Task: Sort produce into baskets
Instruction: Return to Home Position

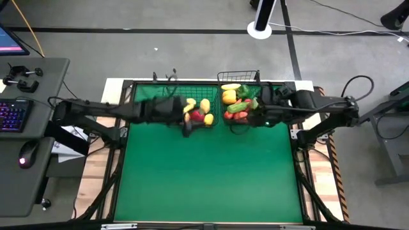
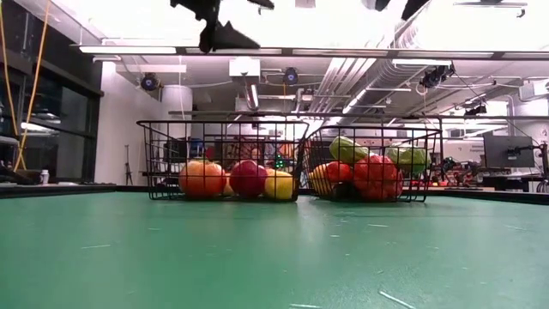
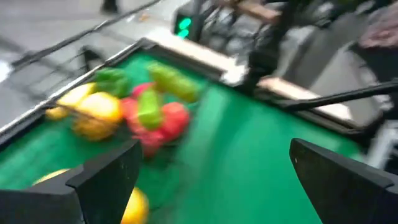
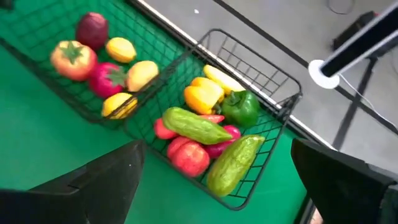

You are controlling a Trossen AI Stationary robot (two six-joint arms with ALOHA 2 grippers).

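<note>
Two black wire baskets stand side by side on the green table near its far edge. The left basket [image 1: 195,112] [image 4: 56,93] holds lemons [image 4: 142,73], a tomato [image 4: 73,59] and red apples [image 4: 92,28]. The right basket [image 1: 238,78] [image 4: 273,134] holds a yellow pepper [image 4: 202,94], a green pepper [image 4: 239,107], cucumbers [image 4: 196,124] and red pieces [image 4: 189,155]. My left gripper [image 1: 189,128] [image 3: 211,155] is open and empty above the left basket's near side. My right gripper [image 1: 257,119] [image 4: 214,149] is open and empty above the right basket's near right corner.
The green mat [image 1: 211,172] stretches bare from the baskets to the near edge. A desk with a keyboard [image 1: 13,115] and mouse [image 1: 25,153] stands left of the table. In the low view both baskets [image 2: 223,163] [image 2: 373,163] stand level on the mat.
</note>
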